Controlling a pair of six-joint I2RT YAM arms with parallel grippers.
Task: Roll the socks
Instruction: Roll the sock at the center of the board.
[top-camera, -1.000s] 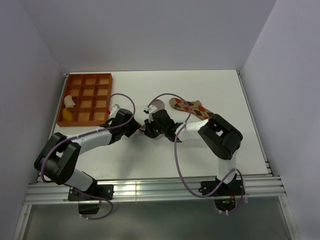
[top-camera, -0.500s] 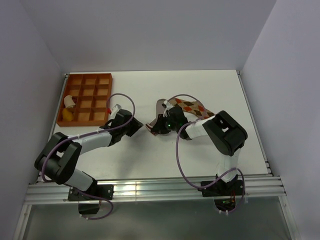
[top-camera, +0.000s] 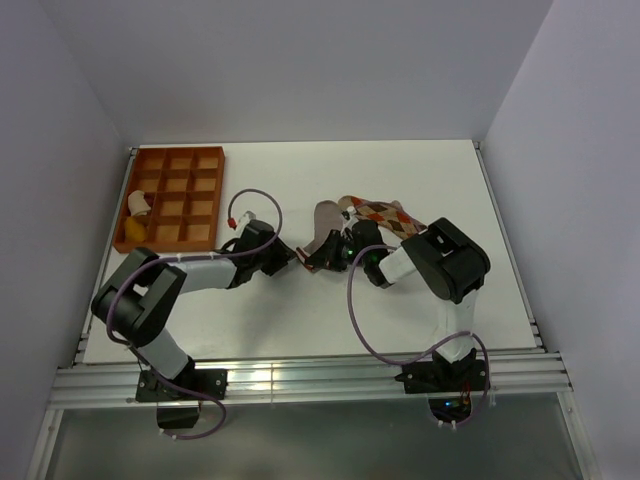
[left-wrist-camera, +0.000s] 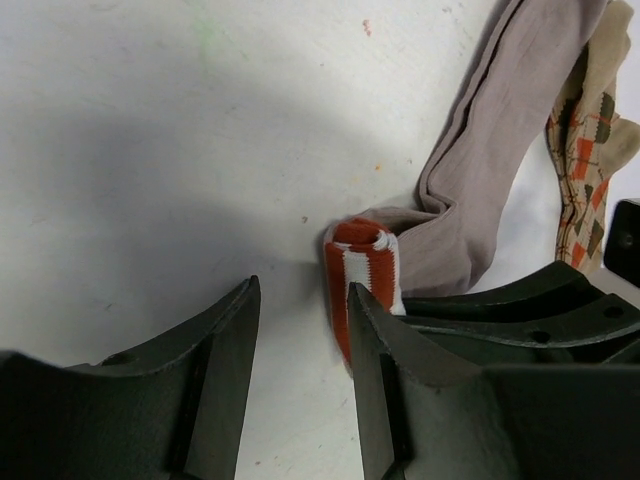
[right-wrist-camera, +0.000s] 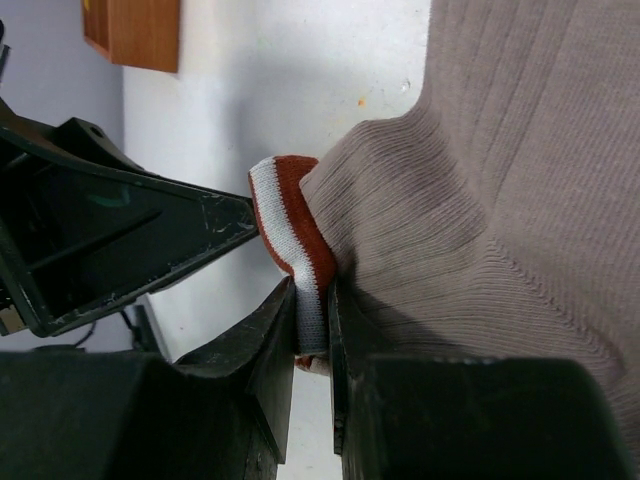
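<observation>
Right gripper (right-wrist-camera: 312, 300): I am pinching the red-and-white striped cuff (right-wrist-camera: 290, 215) of the grey-brown sock (right-wrist-camera: 500, 200) between narrow jaws. The cuff is folding over on itself into a small roll just past my fingertips. The rest of that sock is lying flat on the white table (top-camera: 480, 190), running away toward the far side.

Left gripper (left-wrist-camera: 302, 290): I am holding the jaws partly apart and gripping nothing, with only bare table between them. The rolled cuff is sitting just outside the tip of one finger (left-wrist-camera: 375, 360); touching or a hair apart, I cannot tell.

The tan argyle sock (top-camera: 388, 214) is lying alongside the grey one, on its right. From overhead their edges are meeting or overlapping.

The orange compartment tray (top-camera: 178, 150) is sitting well apart, at the far left corner of the table.
</observation>
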